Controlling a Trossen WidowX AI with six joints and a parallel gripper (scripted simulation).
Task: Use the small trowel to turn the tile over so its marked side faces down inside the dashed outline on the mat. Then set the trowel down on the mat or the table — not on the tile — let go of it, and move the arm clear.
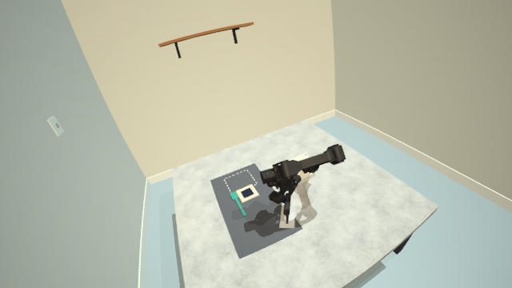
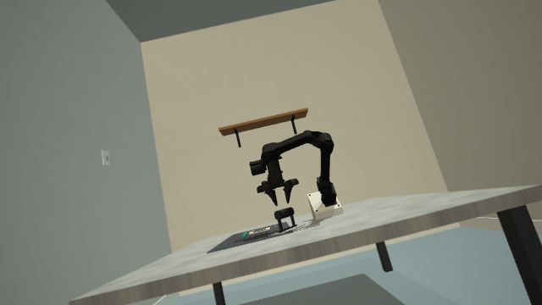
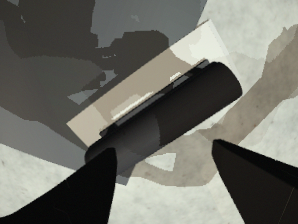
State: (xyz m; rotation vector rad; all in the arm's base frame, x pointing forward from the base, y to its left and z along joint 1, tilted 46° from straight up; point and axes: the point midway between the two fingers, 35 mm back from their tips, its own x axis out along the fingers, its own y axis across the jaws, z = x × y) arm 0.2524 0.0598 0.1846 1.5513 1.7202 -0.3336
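The small trowel (image 1: pixel 287 226) (image 2: pixel 284 213) (image 3: pixel 190 102) has a flat pale blade and a thick black bar handle on posts; it lies across the mat's right edge. My gripper (image 2: pixel 282 204) (image 3: pixel 164 151) is open and empty above the handle; the handle appears slanted between and beyond the fingertips in the wrist view. The tile (image 1: pixel 248 193) (image 2: pixel 259 230) lies flat, cream with its dark square mark up. It is at the near edge of the dashed outline (image 1: pixel 236 174) on the grey mat (image 1: pixel 244 240) (image 3: pixel 22 125). Whether they overlap is hard to tell.
A teal tool (image 1: pixel 240 207) (image 2: pixel 245 235) with a square head lies on the mat, its head against the tile's left side. The arm's pale base plate (image 2: pixel 318 207) stands behind and right of the trowel on the table (image 1: pixel 360 208).
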